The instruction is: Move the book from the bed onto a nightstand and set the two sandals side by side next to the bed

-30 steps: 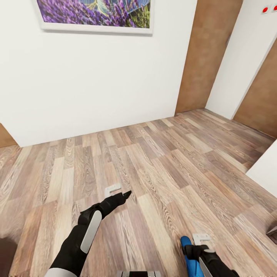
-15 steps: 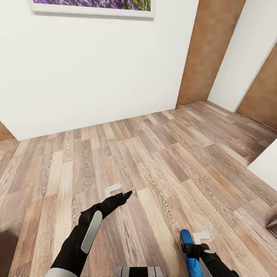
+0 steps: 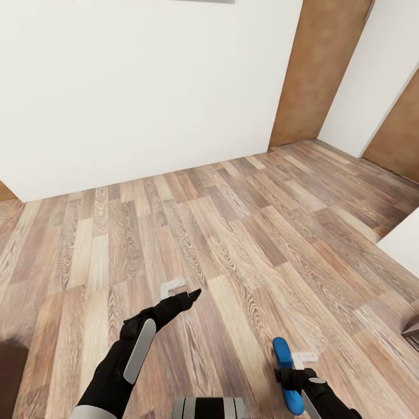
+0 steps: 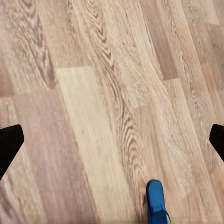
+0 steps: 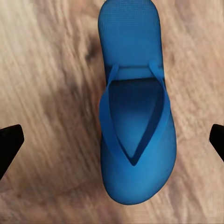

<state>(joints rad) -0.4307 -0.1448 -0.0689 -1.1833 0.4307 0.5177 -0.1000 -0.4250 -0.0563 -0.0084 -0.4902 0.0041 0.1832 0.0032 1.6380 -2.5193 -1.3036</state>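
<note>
One bright blue sandal (image 3: 288, 378) lies flat on the wood-plank floor, strap side up. My right gripper (image 3: 295, 377) hovers just over it, open. In the right wrist view the sandal (image 5: 135, 116) sits between the widely spread fingertips of that gripper (image 5: 112, 142), which do not touch it. My left gripper (image 3: 189, 297) is held out over bare floor, open and empty (image 4: 112, 142). The same sandal (image 4: 156, 203) shows at the edge of the left wrist view. The book, the bed and the nightstand are out of view.
A white wall (image 3: 145, 93) closes the far side, with brown door panels (image 3: 317, 70) to the right. A white wall corner (image 3: 404, 241) juts in at the right, with a dark object (image 3: 412, 334) below it. Something dark sits at the lower left (image 3: 9, 372).
The whole view has shifted: the wall picture has slid out at the top and the floor has moved up the frame. The sandal moved with the floor. Both arms keep their pose.
</note>
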